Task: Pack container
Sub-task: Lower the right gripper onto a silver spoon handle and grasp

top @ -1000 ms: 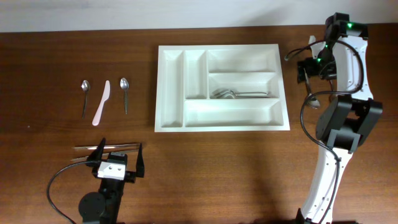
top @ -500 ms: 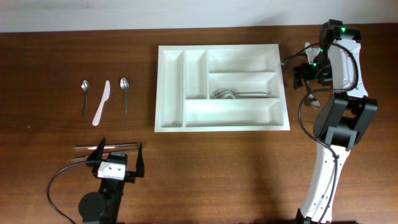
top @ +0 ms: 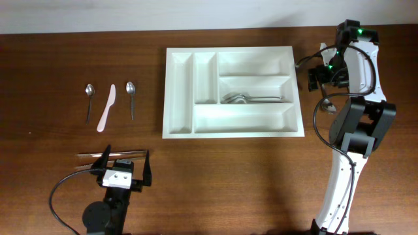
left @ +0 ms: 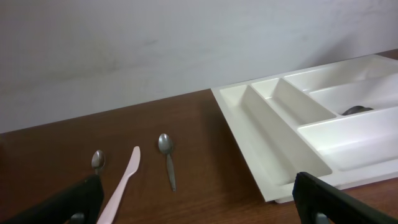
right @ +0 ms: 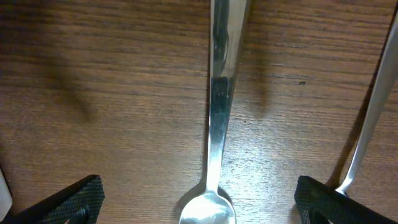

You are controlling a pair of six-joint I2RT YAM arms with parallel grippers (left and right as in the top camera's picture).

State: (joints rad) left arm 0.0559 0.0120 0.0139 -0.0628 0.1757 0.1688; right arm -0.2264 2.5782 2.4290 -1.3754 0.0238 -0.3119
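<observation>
Nearest me, the left tool (top: 125, 160) is held high toward the front of the tabletop (top: 215, 176), spread wide and empty. Farther back, the white container (top: 168, 98) lies flat mid-tabletop, with spoons (top: 243, 98) in its middle long compartment. Just beyond its right side, the right tool (right: 199, 202) hangs wide open over a loose spoon (right: 217, 93), gripping nothing.

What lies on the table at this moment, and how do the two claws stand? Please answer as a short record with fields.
Container: white tray, five compartments
Inside it: spoons, in the middle long compartment only
To its left: small spoon, pink knife, second spoon, lying apart from each other
Left claw: open, holds nothing
Right claw: open, over a lying spoon, not closed on it
</observation>
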